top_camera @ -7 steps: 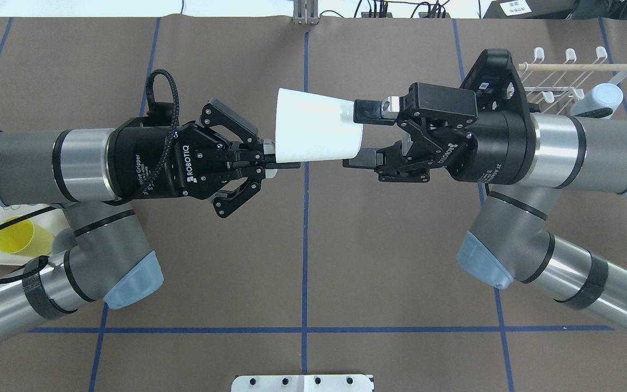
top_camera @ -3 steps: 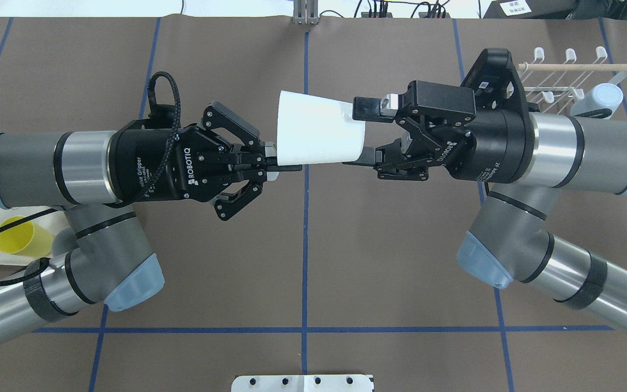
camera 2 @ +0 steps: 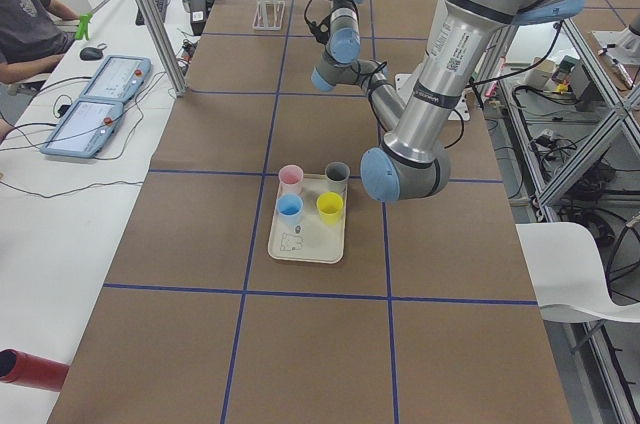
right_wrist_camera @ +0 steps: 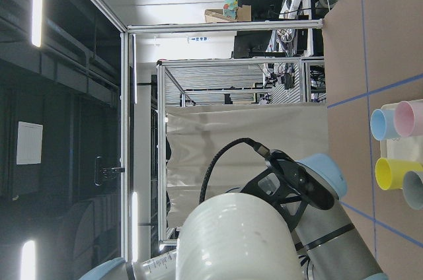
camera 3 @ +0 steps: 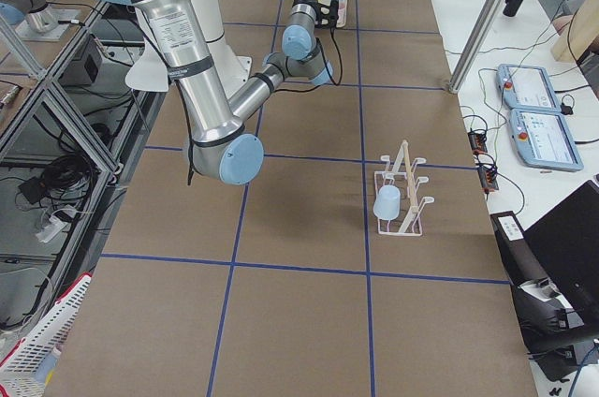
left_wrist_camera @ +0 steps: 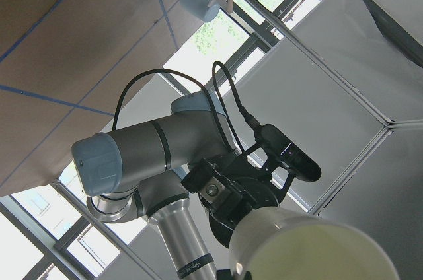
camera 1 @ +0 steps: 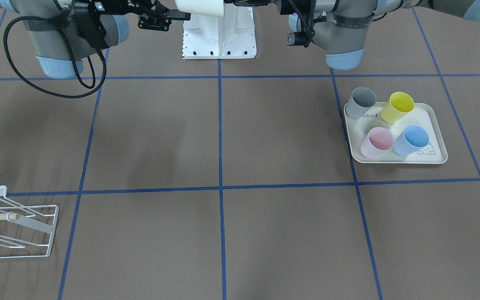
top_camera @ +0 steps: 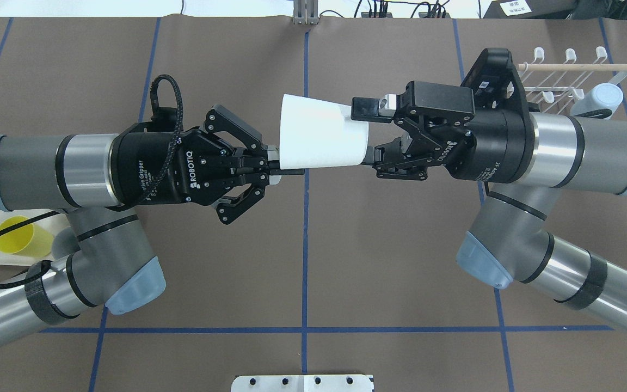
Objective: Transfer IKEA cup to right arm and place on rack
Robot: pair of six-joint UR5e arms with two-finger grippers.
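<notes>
Overhead exterior: left hand grasps white cup rim; right hand straddles base, grip unclear; rack beyond.

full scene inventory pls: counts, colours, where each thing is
white plastic cup: 1, white, mid-air between both grippers
tray cups: 4, grey cup, yellow cup, pink cup, blue cup, on tray
cream rabbit-print tray: 1, cream, table, robot's left side
white wire rack with wooden dowel: 1, white, table, robot's right side
pale blue cup: 1, hung on rack
left gripper: 1, black, shut on white cup's rim
right gripper: 1, black, fingers straddling cup's base, contact unclear
</notes>
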